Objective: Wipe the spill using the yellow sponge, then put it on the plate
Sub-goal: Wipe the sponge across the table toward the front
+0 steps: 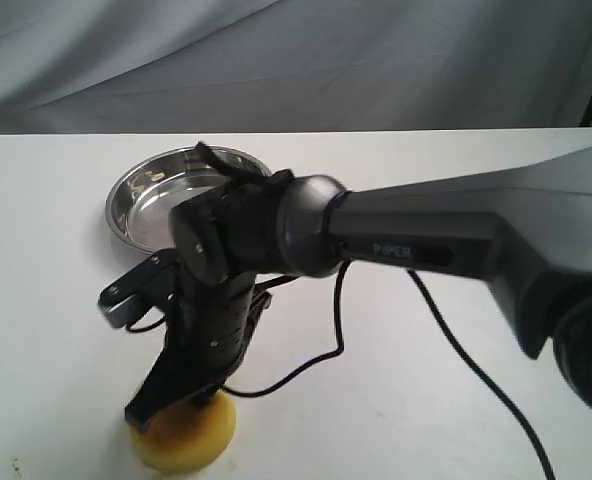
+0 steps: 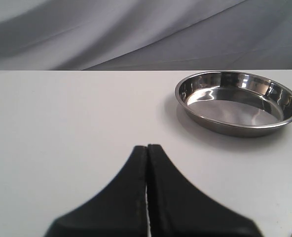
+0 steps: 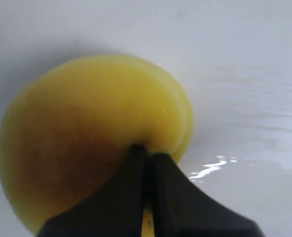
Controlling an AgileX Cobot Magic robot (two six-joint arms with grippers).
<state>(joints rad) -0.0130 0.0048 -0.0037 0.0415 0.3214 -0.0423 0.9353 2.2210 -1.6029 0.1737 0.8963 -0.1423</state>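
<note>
The yellow sponge (image 1: 191,440) lies on the white table at the front left, a round foam disc with an orange-brown stain on its face (image 3: 96,113). My right gripper (image 1: 151,418) reaches across from the right and is shut on the sponge, its black fingers (image 3: 146,150) pinching the foam near the rim. Beside the sponge the spill (image 3: 217,168) shows as a thin glossy wet film. The plate (image 1: 136,190), a round steel dish, stands empty at the back (image 2: 195,116). My left gripper (image 2: 147,147) is shut on nothing, above bare table short of the plate.
A black cable (image 1: 456,340) trails over the table from the right arm toward the front right. Grey cloth (image 1: 296,60) hangs behind the table's far edge. A few dark specks (image 1: 16,465) mark the front left corner.
</note>
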